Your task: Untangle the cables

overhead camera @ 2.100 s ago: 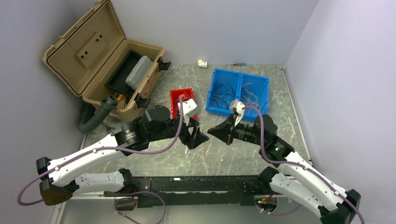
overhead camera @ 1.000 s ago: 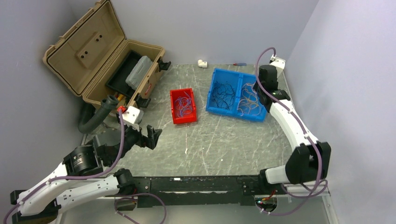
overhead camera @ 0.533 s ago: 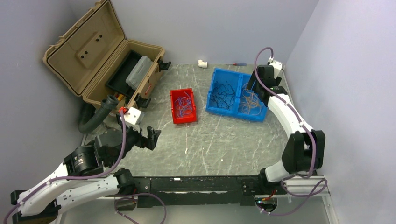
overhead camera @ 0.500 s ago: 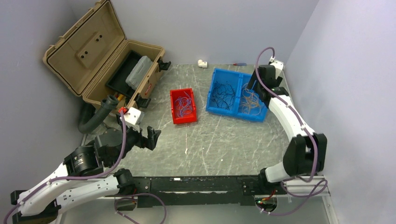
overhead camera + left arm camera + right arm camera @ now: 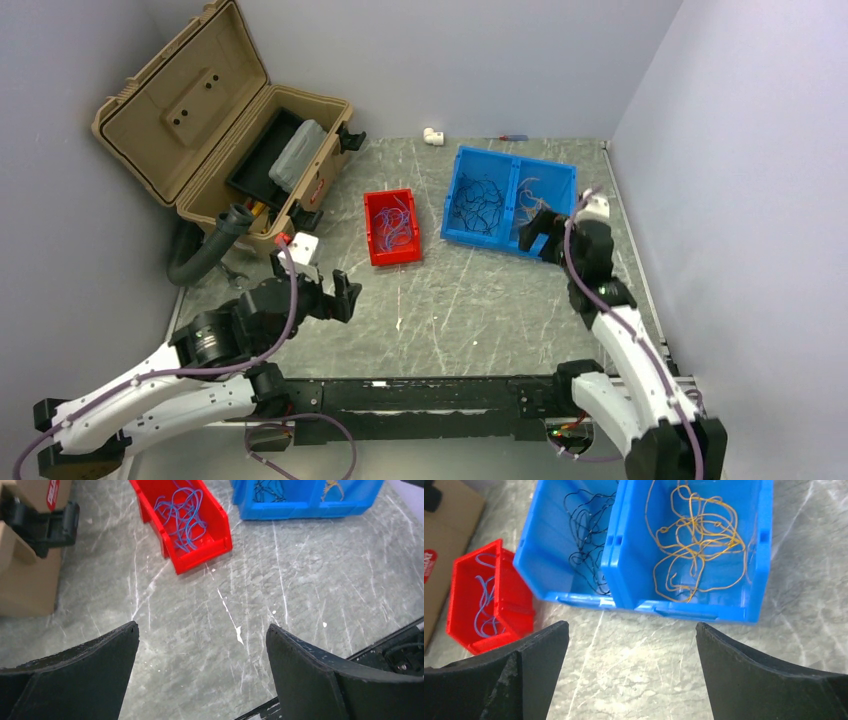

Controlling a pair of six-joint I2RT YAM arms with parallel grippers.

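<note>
Your right gripper [image 5: 629, 630] is spread wide with nothing between its fingers. It hangs just on the near side of the blue bin [image 5: 684, 611], in front of the right compartment. The yellow-orange cables [image 5: 694, 540] lie straight ahead of it, toward the far side, as a loose heap of loops spread over that compartment's floor. The heap has no long axis for you to line the fingers up with. The black cables [image 5: 589, 535] are far and to the left of it, beyond the divider [image 5: 613, 540], in the left compartment.

Your left gripper [image 5: 202, 627] is likewise wide and empty, well above the table [image 5: 300, 605]. The red bin [image 5: 200, 562] sits to its far side, and the bin's long axis runs near to far, leaning left. The blue cables [image 5: 180, 515] lie inside it.

So the right arm is the nearer one for anything in the blue bin, and the left arm for the red. I see no cable on the bare table, so each colour looks sorted into its own place.
</note>
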